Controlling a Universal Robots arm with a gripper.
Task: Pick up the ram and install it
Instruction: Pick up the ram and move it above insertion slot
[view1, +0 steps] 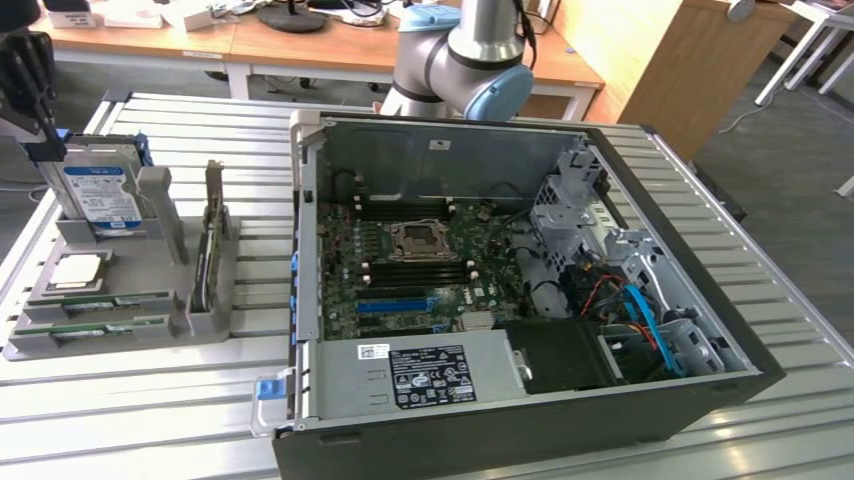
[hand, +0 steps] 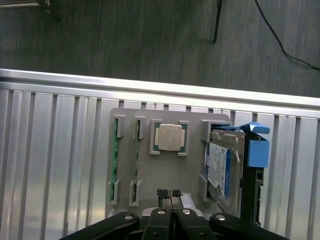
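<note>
Exterior view: the hand (view1: 40, 115) hangs above the hard drive (view1: 100, 190), at about ten o'clock from the open computer case (view1: 534, 420). Two ram sticks (view1: 96, 301) rest in slots of the grey holder (view1: 200, 320) on the desk (view1: 160, 400), at six o'clock from the CPU chip (view1: 78, 270).

Wrist view: the hand (hand: 169, 194) is pinched together, holding nothing, over the holder (hand: 145, 175). The ram sticks (hand: 115, 155) sit side by side, with the CPU chip (hand: 168, 136) between them and the hard drive (hand: 220, 167).
</note>
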